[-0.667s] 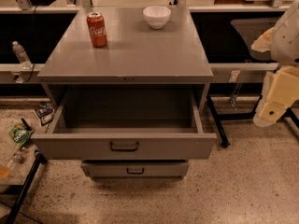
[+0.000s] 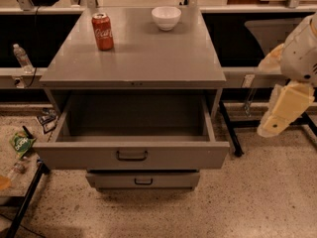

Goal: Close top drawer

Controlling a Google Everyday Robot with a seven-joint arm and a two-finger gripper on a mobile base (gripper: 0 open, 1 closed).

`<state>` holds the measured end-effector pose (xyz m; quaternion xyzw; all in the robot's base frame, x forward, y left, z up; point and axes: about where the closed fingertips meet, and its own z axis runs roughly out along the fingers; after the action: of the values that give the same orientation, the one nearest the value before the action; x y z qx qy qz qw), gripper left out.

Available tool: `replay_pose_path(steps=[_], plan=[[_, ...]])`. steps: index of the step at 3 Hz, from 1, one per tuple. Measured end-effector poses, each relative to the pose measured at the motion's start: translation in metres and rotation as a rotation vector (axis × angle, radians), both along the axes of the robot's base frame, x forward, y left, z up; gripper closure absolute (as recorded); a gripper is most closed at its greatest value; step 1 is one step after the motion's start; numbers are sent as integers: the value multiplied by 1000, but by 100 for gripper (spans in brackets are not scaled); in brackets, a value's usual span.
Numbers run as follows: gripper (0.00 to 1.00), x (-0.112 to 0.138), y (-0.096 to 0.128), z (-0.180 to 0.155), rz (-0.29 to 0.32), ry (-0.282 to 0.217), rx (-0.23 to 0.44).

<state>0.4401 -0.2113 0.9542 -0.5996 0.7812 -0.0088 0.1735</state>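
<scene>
The top drawer (image 2: 131,155) is a wide grey metal box pulled far out of the cabinet, empty inside, with a small dark bar handle (image 2: 132,155) at the middle of its front. My gripper (image 2: 277,118) hangs at the right edge of the view, cream-coloured, to the right of the drawer's front corner and apart from it, at about the drawer's height.
A red cola can (image 2: 102,31) and a white bowl (image 2: 166,18) stand on the grey cabinet top (image 2: 143,53). A lower drawer (image 2: 143,181) sticks out slightly under the top one. A water bottle (image 2: 22,57) and litter (image 2: 21,144) lie at left. A black table leg (image 2: 229,128) stands at right.
The arm has shifted slightly at the right edge. The drawer stands as far open as before.
</scene>
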Motion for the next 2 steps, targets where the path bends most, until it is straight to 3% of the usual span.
replay_pose_path(steps=[1, 2], plan=[[40, 2, 23, -49, 74, 15, 93], [63, 5, 55, -101, 194, 30, 180]])
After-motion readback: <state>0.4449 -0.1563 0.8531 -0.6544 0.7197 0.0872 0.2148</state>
